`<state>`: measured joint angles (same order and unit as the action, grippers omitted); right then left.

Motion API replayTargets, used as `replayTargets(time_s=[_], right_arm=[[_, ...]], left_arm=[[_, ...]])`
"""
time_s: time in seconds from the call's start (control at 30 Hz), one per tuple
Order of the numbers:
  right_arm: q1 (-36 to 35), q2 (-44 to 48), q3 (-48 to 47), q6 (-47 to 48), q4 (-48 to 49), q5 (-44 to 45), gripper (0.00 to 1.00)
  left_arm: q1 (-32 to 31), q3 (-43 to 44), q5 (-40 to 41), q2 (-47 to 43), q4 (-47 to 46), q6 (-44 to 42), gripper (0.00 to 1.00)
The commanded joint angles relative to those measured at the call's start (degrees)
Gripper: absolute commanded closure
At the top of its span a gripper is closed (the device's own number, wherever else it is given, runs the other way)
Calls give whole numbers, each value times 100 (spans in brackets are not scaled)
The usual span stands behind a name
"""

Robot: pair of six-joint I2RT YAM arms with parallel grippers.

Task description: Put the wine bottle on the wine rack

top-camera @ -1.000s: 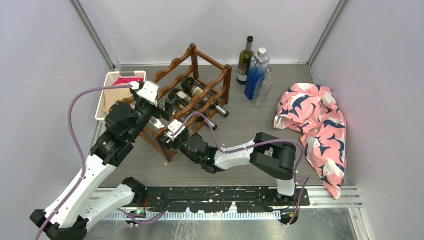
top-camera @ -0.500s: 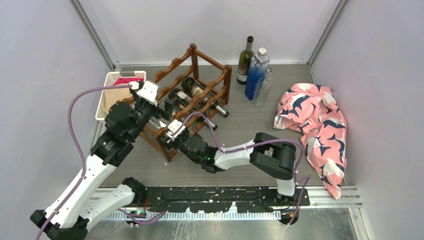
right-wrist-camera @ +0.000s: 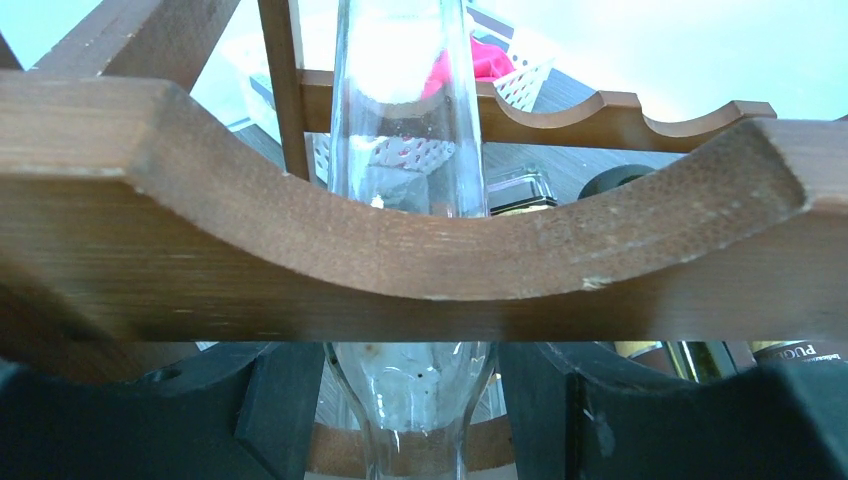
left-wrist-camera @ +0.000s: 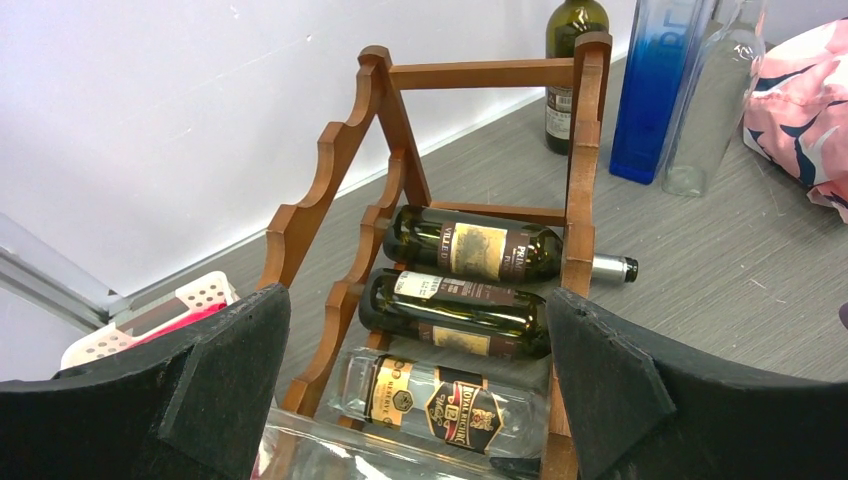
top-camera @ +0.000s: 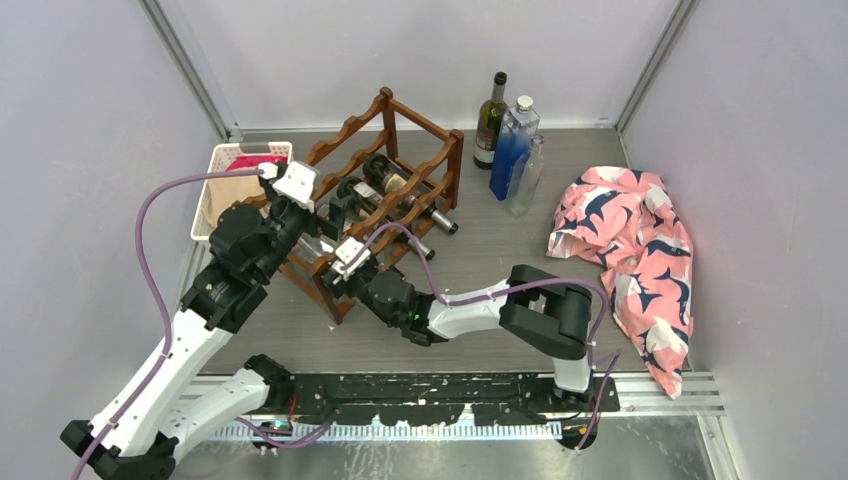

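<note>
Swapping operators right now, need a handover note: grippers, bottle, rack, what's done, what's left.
Left gripper: open, empty, hovering over the rack at its near end.
Right gripper: shut on the clear bottle near its neck, just outside the rack's near rail.
Done: the clear bottle looks seated in a scallop of that rail; two dark bottles lie racked beyond it.
Left: release, then back the right arm out. Probably check the bottle sits steady first.
</note>
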<state>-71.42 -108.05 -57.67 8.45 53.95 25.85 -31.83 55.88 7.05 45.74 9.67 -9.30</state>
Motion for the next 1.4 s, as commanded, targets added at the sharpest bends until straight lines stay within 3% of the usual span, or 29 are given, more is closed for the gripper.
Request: replayTargets(time_s=[0.0, 0.5, 0.87, 1.37], right_arm=[[0, 111, -458, -36, 783, 88, 82], [6, -64, -529, -70, 851, 109, 65], [11, 30, -394, -137, 842, 43, 77], [-59, 387, -225, -287, 465, -9, 83]], left_arm=[[29, -11, 42, -109, -397, -37, 2], [37, -24, 61, -126, -422, -52, 2], [54, -24, 69, -126, -417, -61, 2], [90, -22, 42, -135, -422, -44, 2]])
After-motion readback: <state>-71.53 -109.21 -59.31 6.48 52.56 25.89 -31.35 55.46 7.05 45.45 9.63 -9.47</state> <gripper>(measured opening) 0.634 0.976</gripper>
